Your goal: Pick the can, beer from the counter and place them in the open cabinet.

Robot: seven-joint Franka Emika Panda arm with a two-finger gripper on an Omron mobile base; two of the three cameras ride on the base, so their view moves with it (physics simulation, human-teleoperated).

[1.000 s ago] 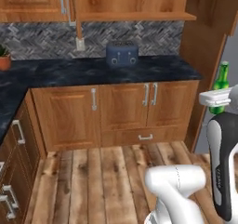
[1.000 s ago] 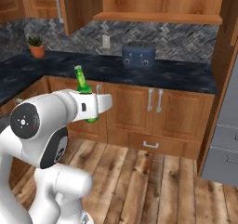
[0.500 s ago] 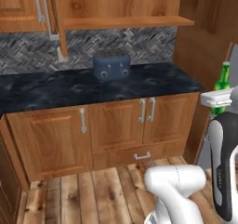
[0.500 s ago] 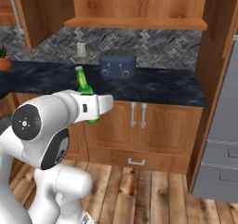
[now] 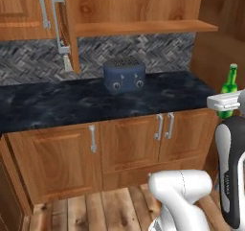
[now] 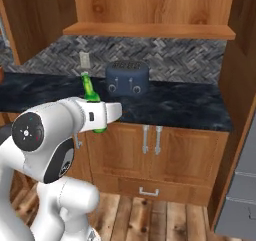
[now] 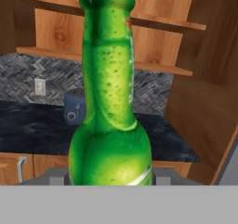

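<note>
Green beer bottle (image 7: 109, 125) held upright in the gripper (image 7: 111, 175), apparently clamped about its lower body, though the fingers are mostly hidden behind the glass; bottle carried in the air in front of the black marble counter (image 5: 72, 103); blue toaster (image 5: 124, 75) on the counter beneath the open cabinet shelf (image 6: 150, 31).

The arm is folded high, its tool (image 7: 110, 175) clamped around the beer (image 7: 109, 102).
</note>
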